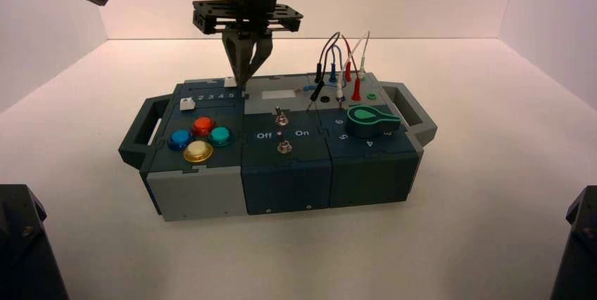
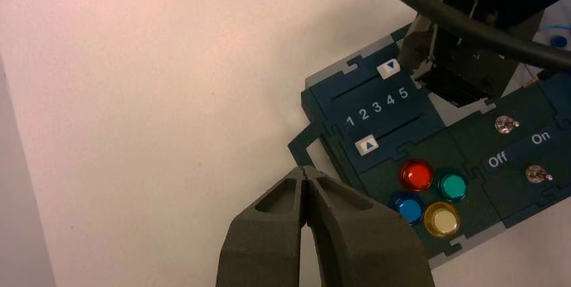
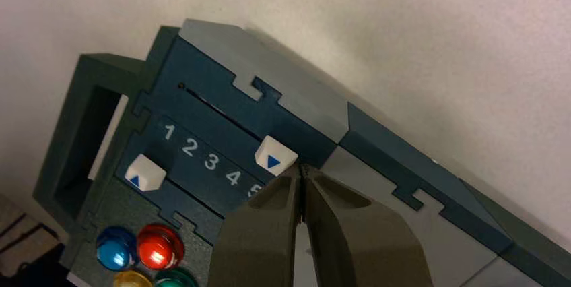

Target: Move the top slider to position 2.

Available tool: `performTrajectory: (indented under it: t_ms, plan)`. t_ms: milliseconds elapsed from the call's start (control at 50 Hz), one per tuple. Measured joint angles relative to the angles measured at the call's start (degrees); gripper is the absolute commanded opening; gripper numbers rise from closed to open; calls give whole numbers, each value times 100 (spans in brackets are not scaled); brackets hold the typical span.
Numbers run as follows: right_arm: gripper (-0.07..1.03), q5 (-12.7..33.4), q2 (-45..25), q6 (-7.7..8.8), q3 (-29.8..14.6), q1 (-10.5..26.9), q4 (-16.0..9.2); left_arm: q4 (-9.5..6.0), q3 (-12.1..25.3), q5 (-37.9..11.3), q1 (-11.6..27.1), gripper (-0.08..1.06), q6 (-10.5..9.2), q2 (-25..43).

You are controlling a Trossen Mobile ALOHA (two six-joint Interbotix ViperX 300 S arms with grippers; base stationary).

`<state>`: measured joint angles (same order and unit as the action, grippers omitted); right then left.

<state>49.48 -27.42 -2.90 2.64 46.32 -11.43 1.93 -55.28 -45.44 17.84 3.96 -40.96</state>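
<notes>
Item: the top slider (image 3: 276, 155), a small white knob with a blue arrow. It sits at the 5 end of its slot (image 3: 221, 110), on the dark panel at the box's back left.
Item: the right gripper (image 3: 303, 168), at work. Its jaws are pressed together, tips low and just beside the knob, on the side away from the lower numbers. Whether they touch it, you cannot tell.
Item: the target, printed 2 (image 3: 190, 146), second in the row of white numerals.
Item: the left gripper (image 2: 304, 171), idle, jaws pressed together, raised beyond the box's back left.
Step in hand, as judged: a sideways push, no grasp called for. Keep your jaws closed and press the knob's side, low but clear of the panel. Push toward the robot's left, following the slot's line; a slanted push may bind the knob or let the tips ride over it.
Pace: steady past 4 and 3, easing off near 2. Closed tips on this side can only push one way, so an overshoot to 1 would mean going round.
Check: the blue arrow (image 3: 273, 162) level with the 2.
Caution: leave the lower slider (image 3: 145, 173), at 1, alone.
</notes>
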Motion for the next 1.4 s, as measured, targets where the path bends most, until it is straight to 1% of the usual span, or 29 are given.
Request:
performTrajectory:
  t_ms: [480,1020,1400]
  plan:
    - [-2,35,-44,-9,-62,26,-105,0,0,0,9,-3,0,26]
    - [-2,149,-264,0,-413,105,-167,0,9,-9,18,-3,0,44]
    - [-2,237,-299,0,-510,167,-185,0,0,-18,18,-3,0,44]
